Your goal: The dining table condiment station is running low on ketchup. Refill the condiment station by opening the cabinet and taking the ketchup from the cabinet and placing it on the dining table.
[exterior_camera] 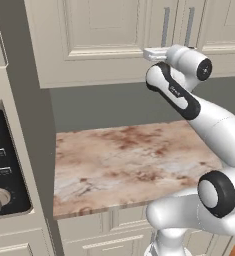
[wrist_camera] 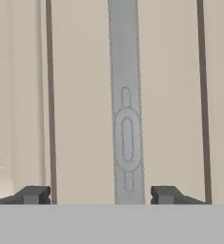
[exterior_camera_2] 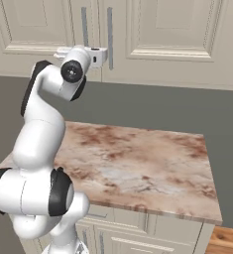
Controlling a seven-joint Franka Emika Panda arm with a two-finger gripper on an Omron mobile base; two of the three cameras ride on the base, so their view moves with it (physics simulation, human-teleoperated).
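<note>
Marbled pinkish-brown counter (exterior_camera: 124,165) below the wall cabinets; its top lies bare.

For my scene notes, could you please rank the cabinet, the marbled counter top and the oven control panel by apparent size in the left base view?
1. cabinet
2. marbled counter top
3. oven control panel, cut off by the frame's left edge, so its full size is unsure
</note>
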